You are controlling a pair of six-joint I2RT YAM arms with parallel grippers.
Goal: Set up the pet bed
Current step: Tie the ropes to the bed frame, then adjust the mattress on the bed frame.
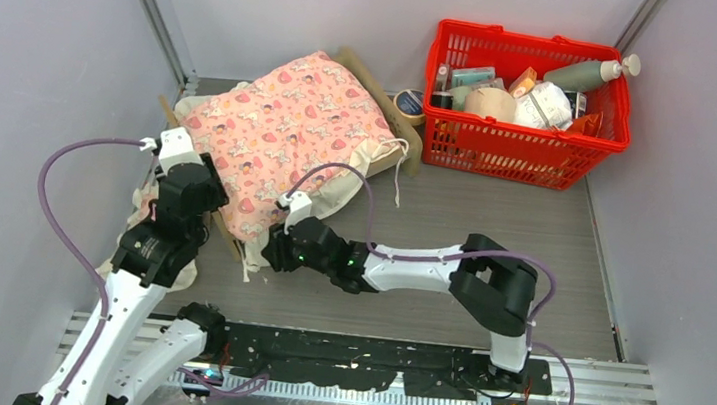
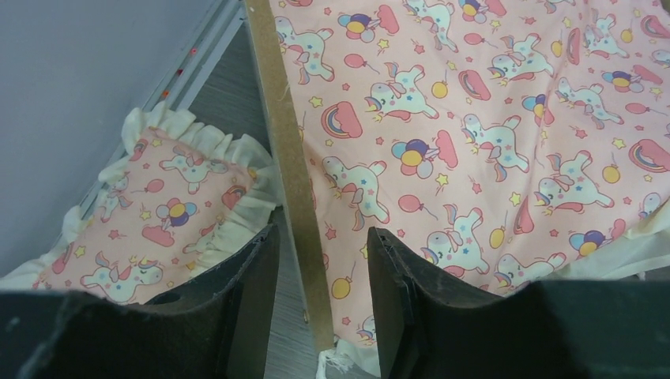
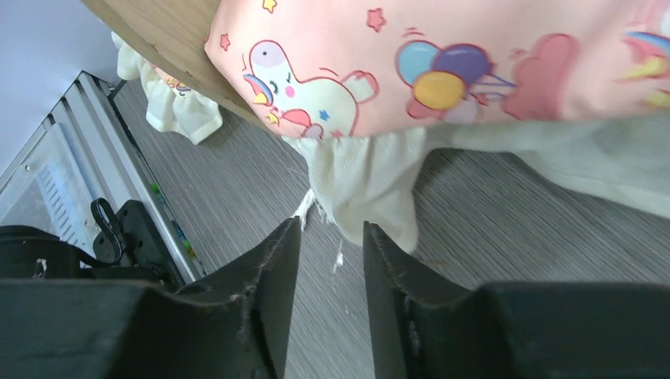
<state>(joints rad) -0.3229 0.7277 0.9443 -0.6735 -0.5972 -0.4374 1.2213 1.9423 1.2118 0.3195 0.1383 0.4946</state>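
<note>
1. Fingers [image 2: 245,308] of the left end effector [image 2: 322,237] stand spread on either side of the plywood side rail [image 2: 291,181]. A sliver of gap shows on each side, so nothing is pinched.
2. The right end effector [image 3: 332,229] hangs low over the counter [image 3: 237,181]. Its jaws are a narrow way apart and empty, with the cream frill [image 3: 367,181] just beyond the tips.
3. The pet bed [image 1: 361,67] sits at the far left of the counter, between the left wall and the red basket [image 1: 527,140]. The pink blanket [image 1: 281,134] covers nearly all of it, leaving only the rail and a strip of headboard in sight. The mattress is hidden.
4. A small frilled pillow [image 2: 158,213] lies off the bed, just beside the rail on its left.
5. The frame looks light and stiff. A pinch across the thin rail should hold it, though a grip so far from its middle may let it swing or tip, and bare plywood may slide between the pads.
6. The blanket and pillow look soft and limp. They would probably bunch and drag rather than lift flat, so a frill or corner is the likeliest place to take hold.
</note>
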